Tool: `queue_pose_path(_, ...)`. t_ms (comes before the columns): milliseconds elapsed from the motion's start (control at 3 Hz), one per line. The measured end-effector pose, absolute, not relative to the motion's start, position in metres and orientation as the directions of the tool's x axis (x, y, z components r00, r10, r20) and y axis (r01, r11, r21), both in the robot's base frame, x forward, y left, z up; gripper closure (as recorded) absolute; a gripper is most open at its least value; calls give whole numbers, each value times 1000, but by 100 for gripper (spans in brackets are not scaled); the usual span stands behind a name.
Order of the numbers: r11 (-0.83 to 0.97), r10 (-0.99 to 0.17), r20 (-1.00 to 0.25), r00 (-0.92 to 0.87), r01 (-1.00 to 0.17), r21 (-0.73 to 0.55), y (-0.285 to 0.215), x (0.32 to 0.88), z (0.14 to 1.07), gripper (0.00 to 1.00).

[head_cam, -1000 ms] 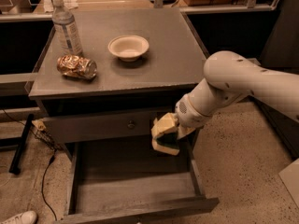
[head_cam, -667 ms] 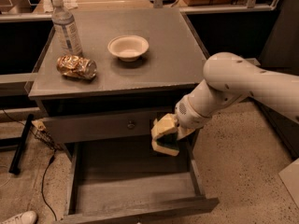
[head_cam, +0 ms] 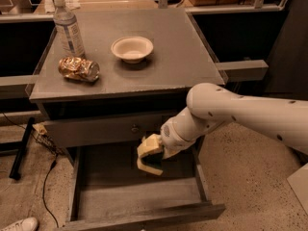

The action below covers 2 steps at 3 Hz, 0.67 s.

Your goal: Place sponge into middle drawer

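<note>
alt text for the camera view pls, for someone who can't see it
A white robot arm reaches in from the right, its gripper holding the sponge over the bare floor of the open middle drawer. On the grey cabinet top above sit a water bottle, a crushed can and a white bowl.

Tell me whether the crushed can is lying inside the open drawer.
No: the crushed can lies on the cabinet top beside the water bottle, while the pincer hangs over the open middle drawer.
</note>
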State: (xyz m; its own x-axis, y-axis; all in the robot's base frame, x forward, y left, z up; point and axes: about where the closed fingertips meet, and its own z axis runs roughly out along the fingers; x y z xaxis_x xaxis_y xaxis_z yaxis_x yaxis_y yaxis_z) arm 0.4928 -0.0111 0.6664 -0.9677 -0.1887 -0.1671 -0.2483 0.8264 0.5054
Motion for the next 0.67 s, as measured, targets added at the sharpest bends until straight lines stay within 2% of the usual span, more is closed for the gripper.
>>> queue_pose_path(333,824,-191,-167,-967,-250,509,-7,491,665,100)
queue_pose_path(667,826,-206,-114,-972,-235,512,15,479,641,100)
